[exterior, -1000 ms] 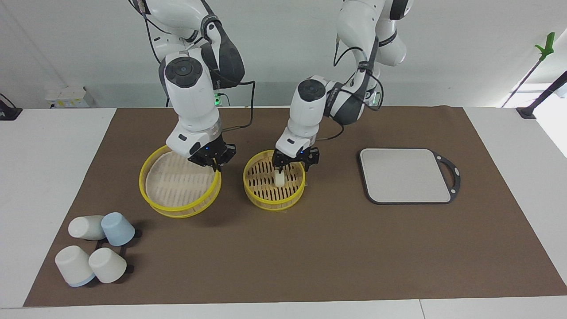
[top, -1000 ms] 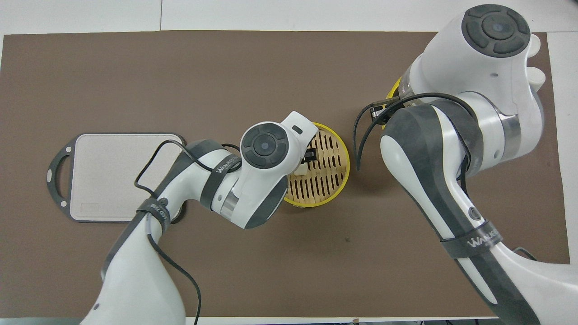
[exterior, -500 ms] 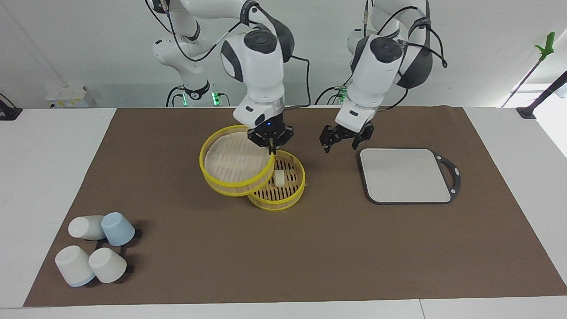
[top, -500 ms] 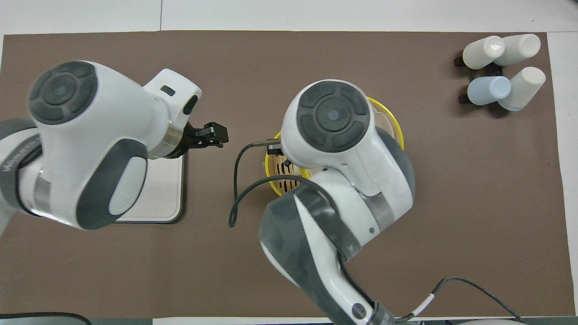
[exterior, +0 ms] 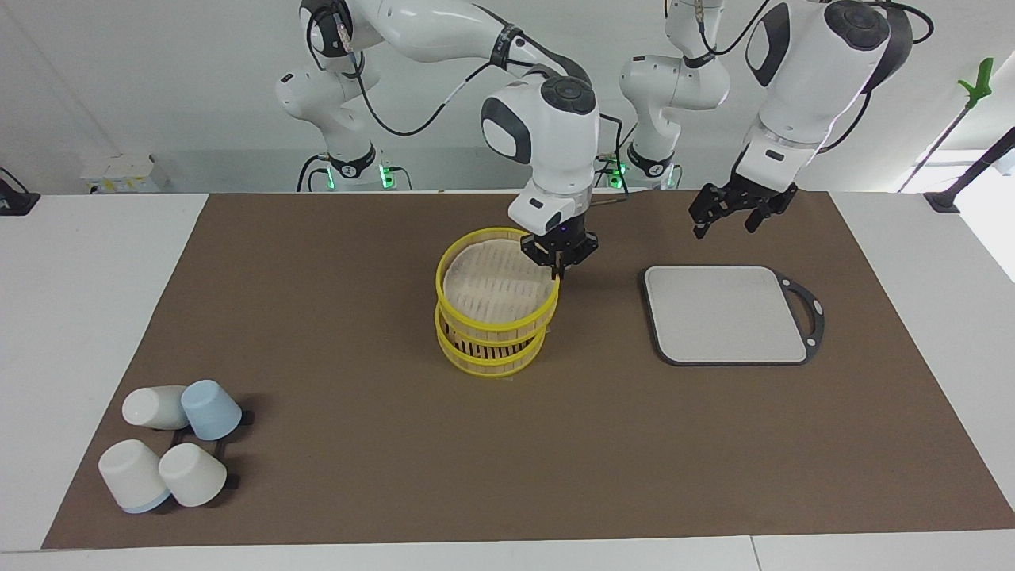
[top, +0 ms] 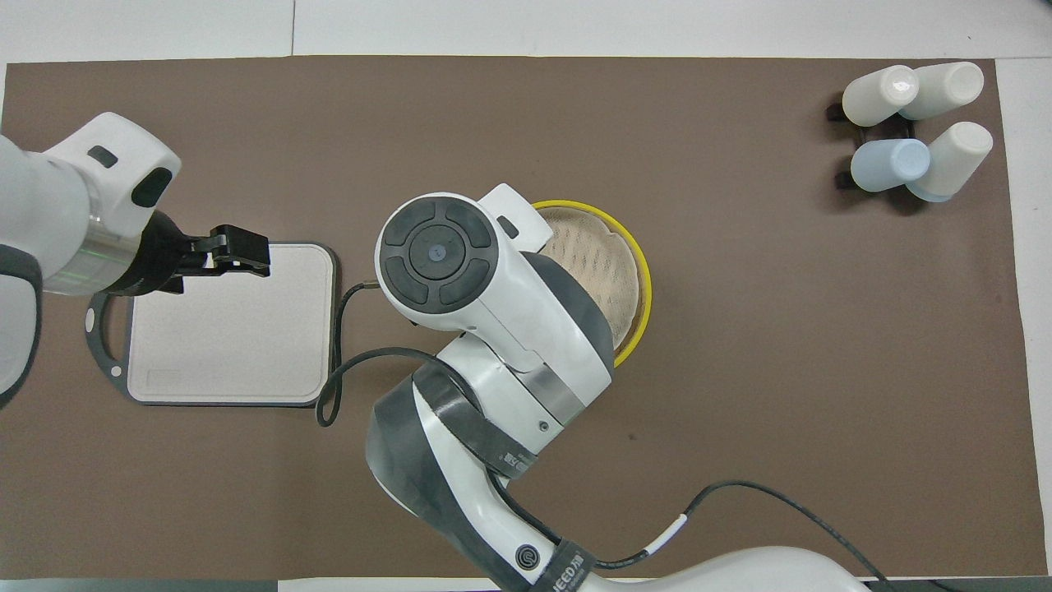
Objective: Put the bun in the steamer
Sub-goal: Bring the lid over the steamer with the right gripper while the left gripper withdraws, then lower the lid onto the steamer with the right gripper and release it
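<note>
**Q:** Lid-on step: how are you handling it?

**Me:** Starting from my end, my left gripper (exterior: 723, 226) is up in the air over the grey board (exterior: 725, 313), fingers spread, nothing in them. It's still moving, well out of the way.

My right gripper (exterior: 558, 268) is pinched shut on the rim of the lid (exterior: 496, 289), on the side toward the board. The lid sits over the steamer (exterior: 492, 358), which is mid-mat beside the board.

**Q:** And the bun?

**Me:** I can't see it. My guess is it's inside, under the lid. The trick now is to line the yellow rims up all round and lower the lid flat. I'd only let go once it's seated, because I can't tell if it's fully down yet. Let go early and it could tip. The cups (exterior: 170, 452) are way out at the far corner, so they're no worry.
</note>
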Robot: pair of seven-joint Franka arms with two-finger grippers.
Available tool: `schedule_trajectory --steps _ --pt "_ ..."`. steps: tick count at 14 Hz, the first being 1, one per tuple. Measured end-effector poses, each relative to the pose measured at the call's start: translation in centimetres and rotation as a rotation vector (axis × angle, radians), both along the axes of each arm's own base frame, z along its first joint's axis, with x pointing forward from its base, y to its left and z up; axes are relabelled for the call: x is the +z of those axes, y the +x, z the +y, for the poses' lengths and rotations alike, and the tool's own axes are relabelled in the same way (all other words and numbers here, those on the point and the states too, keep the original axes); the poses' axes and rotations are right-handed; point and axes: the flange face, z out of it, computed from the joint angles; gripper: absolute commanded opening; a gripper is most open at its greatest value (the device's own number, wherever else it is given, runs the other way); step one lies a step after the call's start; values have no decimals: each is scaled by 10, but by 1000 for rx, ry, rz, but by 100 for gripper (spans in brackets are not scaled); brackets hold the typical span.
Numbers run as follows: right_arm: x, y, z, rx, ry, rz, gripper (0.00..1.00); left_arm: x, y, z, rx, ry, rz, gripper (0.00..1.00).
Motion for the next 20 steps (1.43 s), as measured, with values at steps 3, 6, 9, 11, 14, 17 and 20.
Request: schedule_trajectory --steps 3,6,9,11,14,17,20 --pt "-13 4 -3 -5 -20 10 0 7 -1 39 -57 7 32 100" --pt "-25 3 -7 2 -33 20 0 17 -6 57 -93 17 71 100" --pt "-38 2 -9 7 -39 25 0 31 -10 56 -99 22 85 100" --pt "-40 0 -11 7 -42 30 0 40 -11 57 -99 22 79 100" --pt "-44 -3 -14 7 -45 34 0 41 -10 57 -98 23 77 100" --pt "-48 -3 -13 8 -35 23 0 40 -2 61 -88 25 76 100" --pt "-47 -2 -11 11 -18 3 0 42 2 61 -88 23 68 100"
